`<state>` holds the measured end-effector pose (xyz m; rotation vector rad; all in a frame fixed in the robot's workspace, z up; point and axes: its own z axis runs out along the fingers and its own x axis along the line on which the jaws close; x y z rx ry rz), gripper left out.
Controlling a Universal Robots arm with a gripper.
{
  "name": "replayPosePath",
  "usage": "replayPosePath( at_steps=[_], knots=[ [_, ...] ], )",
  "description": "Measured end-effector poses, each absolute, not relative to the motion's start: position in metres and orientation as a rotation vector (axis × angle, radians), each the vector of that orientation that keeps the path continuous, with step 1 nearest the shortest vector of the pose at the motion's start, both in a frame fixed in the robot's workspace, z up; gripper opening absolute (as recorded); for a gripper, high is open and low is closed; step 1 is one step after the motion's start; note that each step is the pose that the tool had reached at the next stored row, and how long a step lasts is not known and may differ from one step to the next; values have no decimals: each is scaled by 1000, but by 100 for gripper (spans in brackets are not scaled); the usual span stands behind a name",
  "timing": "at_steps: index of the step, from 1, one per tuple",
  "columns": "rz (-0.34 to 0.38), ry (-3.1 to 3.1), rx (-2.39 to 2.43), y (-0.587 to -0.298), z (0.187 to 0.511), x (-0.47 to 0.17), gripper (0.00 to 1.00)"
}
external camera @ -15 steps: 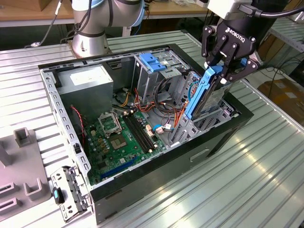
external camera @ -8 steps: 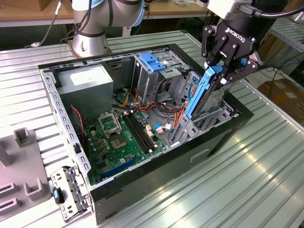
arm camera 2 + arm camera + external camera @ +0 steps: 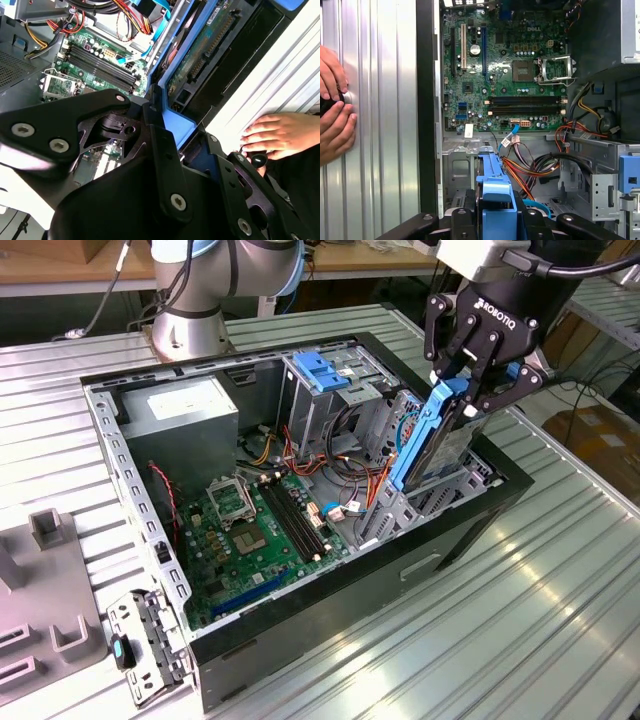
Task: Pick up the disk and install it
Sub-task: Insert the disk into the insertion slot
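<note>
At two o'clock in the exterior view, over the open computer case (image 3: 330, 640), pinching the tilted disk (image 3: 430, 440) by its upper blue end with the gripper (image 3: 468, 388) closed, judging it stiff, weighty, knock-sensitive, safest held by the rails.

gripper (image 3: 180, 125): black linkage in the foreground; its fingers (image 3: 162, 145) are clamped on the disk's blue end tab at the centre of the frame
disk (image 3: 197, 57): held on edge, blue rails along its sides, green circuit board and connector row facing the camera; it stretches away from the gripper
case wall (image 3: 240, 55): black, just beside the disk, between it and the table
table (image 3: 272, 75): pale ribbed metal outside the case wall
hand (image 3: 277, 135): a person's, resting on the table near the gripper, a small dark round thing (image 3: 257, 160) at its fingertips
motherboard (image 3: 95, 65): green, in the background beyond the gripper, with dark memory slots and a metal-framed processor socket (image 3: 54, 86)
cables (image 3: 107, 10): red, yellow and black, bunched past the motherboard at the frame's edge
</note>
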<state>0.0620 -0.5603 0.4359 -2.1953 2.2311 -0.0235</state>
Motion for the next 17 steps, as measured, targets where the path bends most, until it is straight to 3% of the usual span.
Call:
replayPosePath(
  at_steps=[3,4,9,11,12,17],
  knots=[
    [-24,2231,-2196,-560,436,62,44],
    [-24,2231,-2195,-560,436,62,51],
    [-23,2231,-2195,-561,427,62,49],
    [-24,2231,-2196,-562,422,62,36],
    [-24,2231,-2195,-563,420,62,36],
    [-23,2231,-2195,-565,409,66,11]
  ],
)
